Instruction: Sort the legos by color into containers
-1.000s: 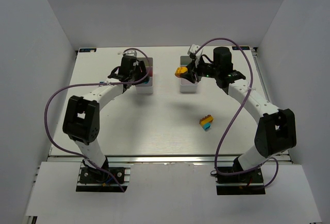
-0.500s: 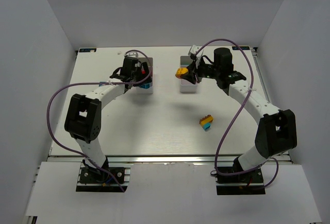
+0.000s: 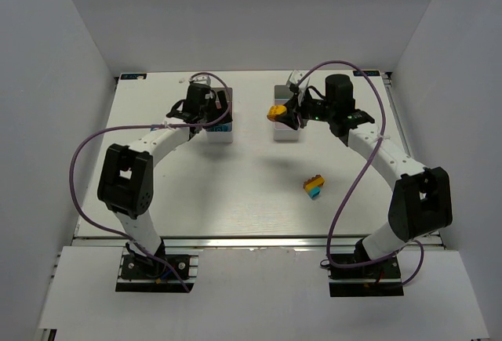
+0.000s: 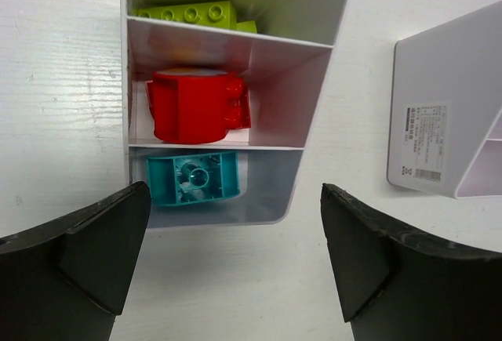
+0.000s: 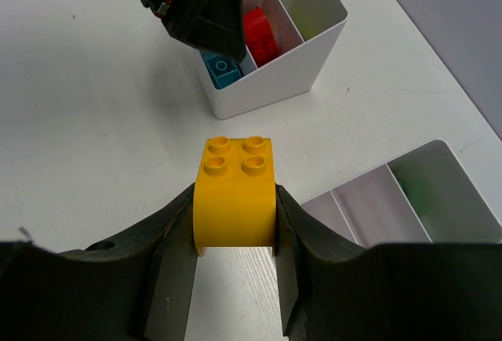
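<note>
**A:** How should that drop have been done?

**B:** Working from the bench [image 3: 235, 192] down, the right bin [image 5: 439, 153] had a green piece [image 5: 416, 192] in one end compartment. The middle compartment looked bare, so I judged the yellow brick [image 5: 235, 192] belonged there. The right fingers [image 5: 169, 270] were pinching it by its sides, studs showing, in the air just beside that bin's rim. I'd have carried it squarely over the bare compartment. Then I'd have lowered it between the walls before letting go, so it couldn't bounce out.

**A:** And the other one?

**B:** The left bin [image 4: 314, 82] sat below the left fingers [image 4: 86, 255], which were spread wide and held nothing. A long lime brick [image 4: 188, 14] lay in the far compartment and a rounded red brick [image 4: 196, 106] in the middle. A teal brick [image 4: 192, 178] lay underside up in the nearest. Two stacked bricks [image 3: 314, 186] lay out on the bench, well apart from both bins.
</note>
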{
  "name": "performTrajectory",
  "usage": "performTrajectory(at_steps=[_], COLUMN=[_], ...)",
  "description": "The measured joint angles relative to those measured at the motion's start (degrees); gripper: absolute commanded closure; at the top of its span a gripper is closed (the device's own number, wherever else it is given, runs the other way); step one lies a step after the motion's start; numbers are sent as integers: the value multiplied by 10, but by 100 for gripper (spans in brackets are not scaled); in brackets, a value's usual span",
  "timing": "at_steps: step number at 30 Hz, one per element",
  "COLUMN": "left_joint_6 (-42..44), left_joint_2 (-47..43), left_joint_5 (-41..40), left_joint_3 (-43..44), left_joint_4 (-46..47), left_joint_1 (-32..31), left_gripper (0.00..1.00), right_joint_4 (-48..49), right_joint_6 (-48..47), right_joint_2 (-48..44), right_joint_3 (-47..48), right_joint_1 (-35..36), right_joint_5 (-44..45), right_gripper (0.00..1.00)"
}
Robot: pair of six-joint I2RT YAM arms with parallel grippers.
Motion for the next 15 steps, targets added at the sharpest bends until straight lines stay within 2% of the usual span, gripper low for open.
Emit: performTrajectory(at_steps=[7, 11, 15], left_joint_6=[4, 4, 1], left_joint_2=[-49, -119, -214], left_joint_5=[-23, -44, -75], left_joint_3=[8, 5, -18], left_joint_4=[-19, -34, -52], left_joint_1=[0, 5, 14], left_gripper=[2, 2, 2], right_joint_4=[-2, -17, -48], right_joint_6=[-23, -64, -120], right_joint_2=[0, 6, 35], right_joint_3=[0, 7, 40], right_joint_1=[-1, -10, -33], right_joint_5=[16, 42, 74], right_gripper=[96, 95, 89])
